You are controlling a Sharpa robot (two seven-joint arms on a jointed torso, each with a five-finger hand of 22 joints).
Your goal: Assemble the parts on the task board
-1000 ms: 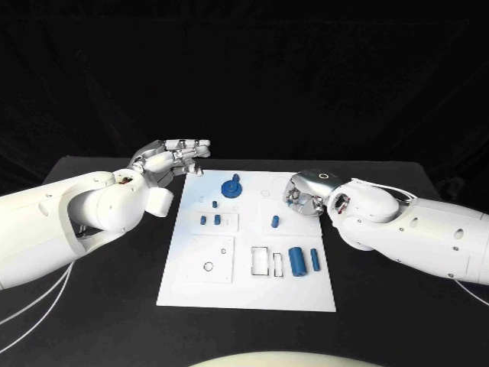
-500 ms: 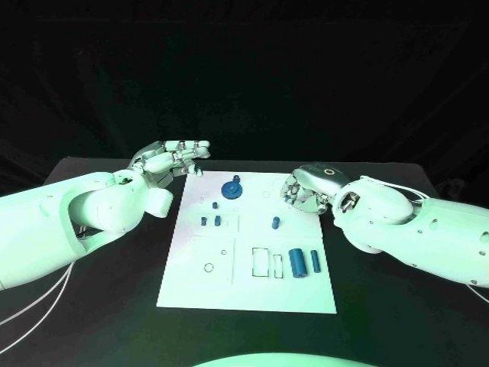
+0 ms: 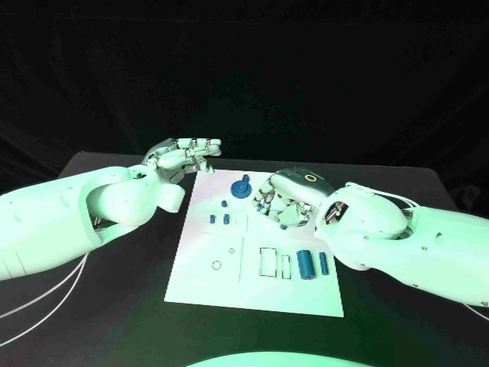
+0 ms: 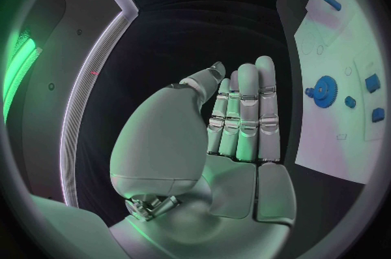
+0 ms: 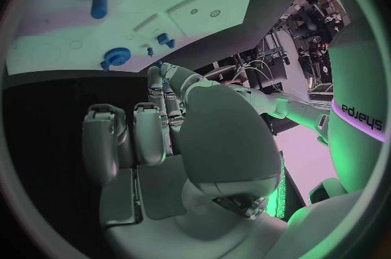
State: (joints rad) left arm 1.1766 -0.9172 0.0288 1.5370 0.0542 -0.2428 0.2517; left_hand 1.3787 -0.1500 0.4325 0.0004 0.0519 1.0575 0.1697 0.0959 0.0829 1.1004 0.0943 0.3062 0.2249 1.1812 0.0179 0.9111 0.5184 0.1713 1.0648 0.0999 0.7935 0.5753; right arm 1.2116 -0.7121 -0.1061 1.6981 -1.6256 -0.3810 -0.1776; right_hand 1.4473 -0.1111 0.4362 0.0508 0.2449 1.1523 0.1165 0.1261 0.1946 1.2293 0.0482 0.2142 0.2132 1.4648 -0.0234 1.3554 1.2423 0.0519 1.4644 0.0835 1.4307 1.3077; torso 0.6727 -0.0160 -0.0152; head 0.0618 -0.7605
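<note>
The black bench [image 3: 112, 306] carries the white task board [image 3: 217, 284] at its middle. The right hand [image 3: 286, 197] hangs over the board's far right part, its fingers curled downward and most likely pinching a small blue piece. The left hand [image 3: 185, 155] sits off the board's far left corner, fingers straight and lying side by side, holding nothing. A large blue cylinder [image 3: 306, 263] lies in the board's near right area, with a thinner blue rod [image 3: 324, 264] just beside it. A blue gear [image 3: 242, 187] stands near the far edge. Two small blue blocks [image 3: 219, 219] sit left of centre.
</note>
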